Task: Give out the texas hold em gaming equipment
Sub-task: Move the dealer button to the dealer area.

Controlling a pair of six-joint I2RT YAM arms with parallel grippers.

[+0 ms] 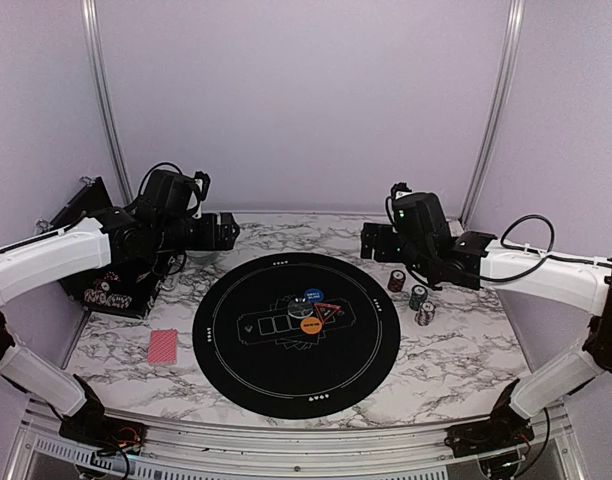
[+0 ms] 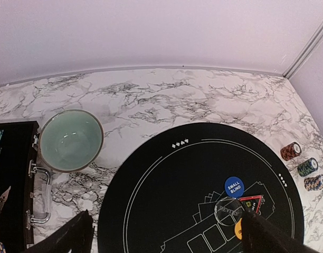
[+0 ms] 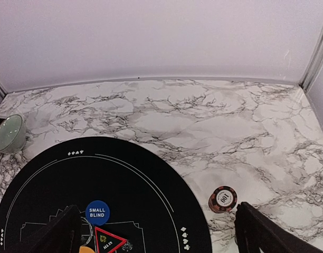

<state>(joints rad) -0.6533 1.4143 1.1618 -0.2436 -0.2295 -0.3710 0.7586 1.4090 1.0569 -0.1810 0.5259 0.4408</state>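
On the round black mat [image 1: 246, 370] lie a blue "small blind" disc [image 1: 312, 296], a red triangle marker [image 1: 327, 311] and an orange disc [image 1: 310, 323]; a clear disc [image 2: 228, 209] rests among them. Three striped chip stacks [image 1: 397, 281] [image 1: 418, 297] [image 1: 425, 314] stand right of the mat. A red-backed card deck [image 1: 163, 346] lies left of it. My left gripper [image 1: 228, 232] hovers open above the mat's far left, my right gripper [image 1: 370, 240] open above its far right, near the chips. Neither holds anything.
An open black case [image 1: 106, 290] sits at the left edge, with a teal bowl [image 2: 70, 139] just to the right of it. Walls close the table at the back and sides. White marble surface surrounds the mat.
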